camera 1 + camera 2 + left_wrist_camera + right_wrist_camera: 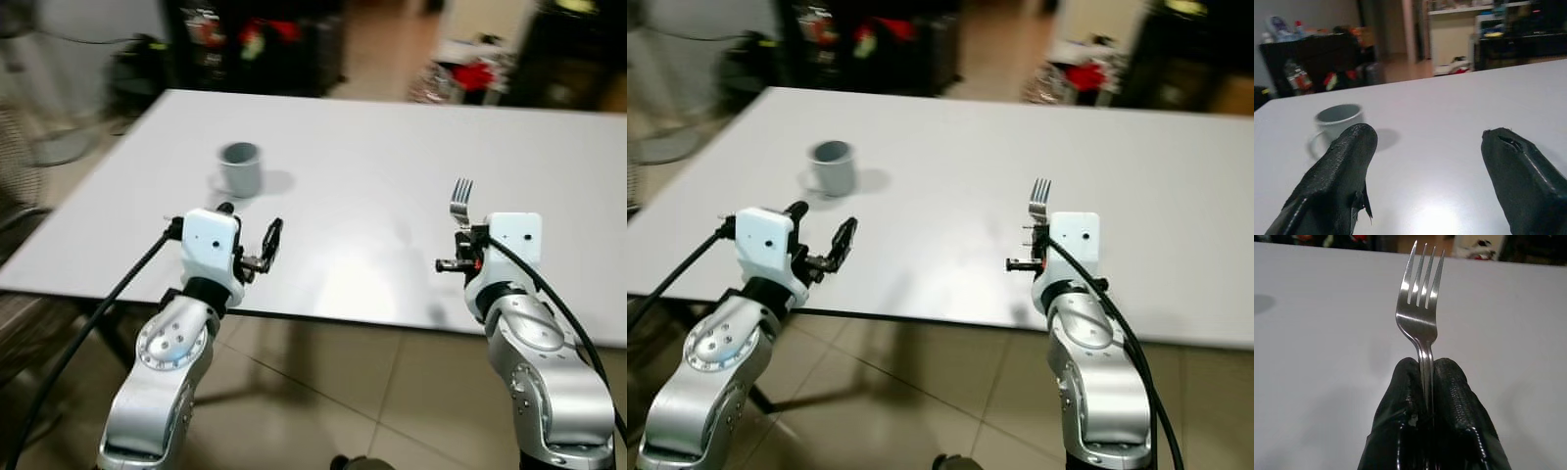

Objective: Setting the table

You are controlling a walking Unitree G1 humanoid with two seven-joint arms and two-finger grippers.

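Your right pincer [1426, 382] is pinching a silver fork [1420, 308] by the handle, its two black fingers [1457, 396] pressed together on either side of the stem. The fork sticks straight out past the fingertips with its four tines pointing away from the wrist (toward 12 o'clock as your head camera sees it). In the left eye view the fork [459, 201] hangs over the near right part of the white tabletop [392, 147], close to the front edge, and its tines do not touch the surface.

Your left pincer [250, 235] is spread wide with nothing between its fingers [1337, 176]. It hovers at the near left edge of the tabletop, just over the front rim.

A grey mug [240, 167] stands upright on the tabletop at about 12 o'clock from the left pincer, near it but apart. From the fork it lies at roughly 10 o'clock, well apart. The left wrist view shows the mug's [1337, 120] handle on its side nearer that camera, and its shadow falls on the white surface beside it.

Beyond the far edge, at 12 o'clock, there is dark, blurred furniture [255, 44] with red items on it. Tiled floor [323, 392] shows below the front edge between your two silver arms.
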